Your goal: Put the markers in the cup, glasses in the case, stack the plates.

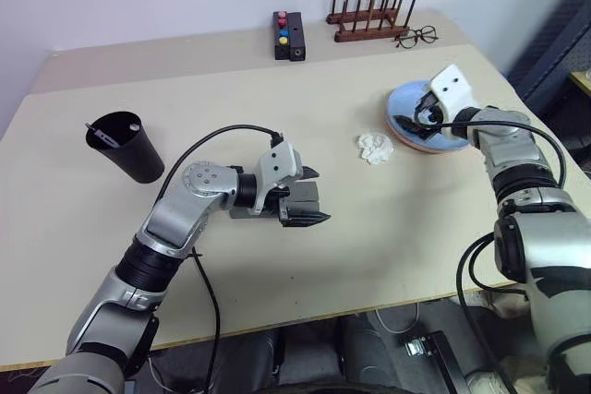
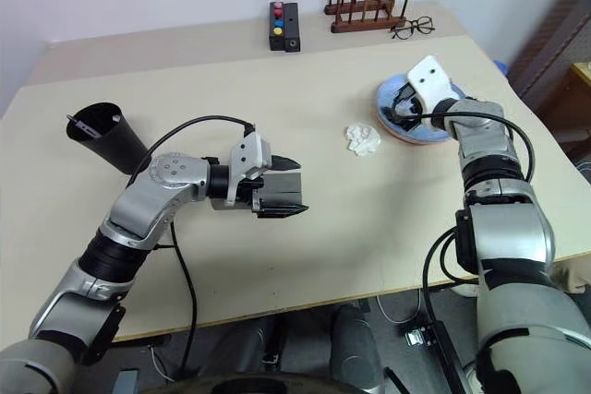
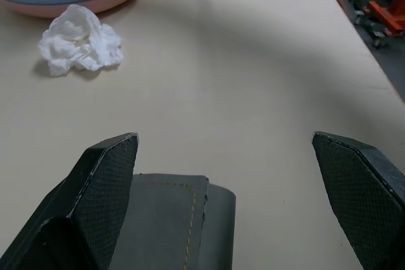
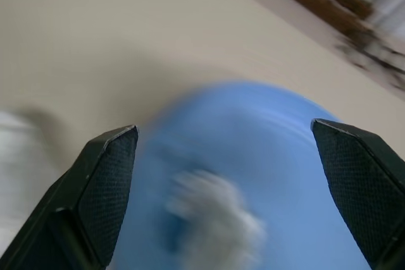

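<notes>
The black cup [image 1: 125,147] stands at the table's left with the markers [image 1: 114,136] inside it. The blue plate [image 1: 441,131] lies on top of the pink plate [image 3: 76,6] at the right. My right gripper [image 1: 416,117] hovers open just over the blue plate [image 4: 266,156], where a blurred white lump shows. Near the table's middle my left gripper [image 3: 223,137] is open and points right. The grey case [image 3: 171,219] lies shut between its fingers, close against one and apart from the other. The glasses lie at the back edge.
A crumpled white tissue [image 1: 375,148] lies left of the plates. At the back edge stand a black box with coloured buttons [image 1: 288,36], a wooden peg rack [image 1: 369,17] and thin wire-rimmed eyeglasses [image 1: 417,37]. The table's front edge is close below my left arm.
</notes>
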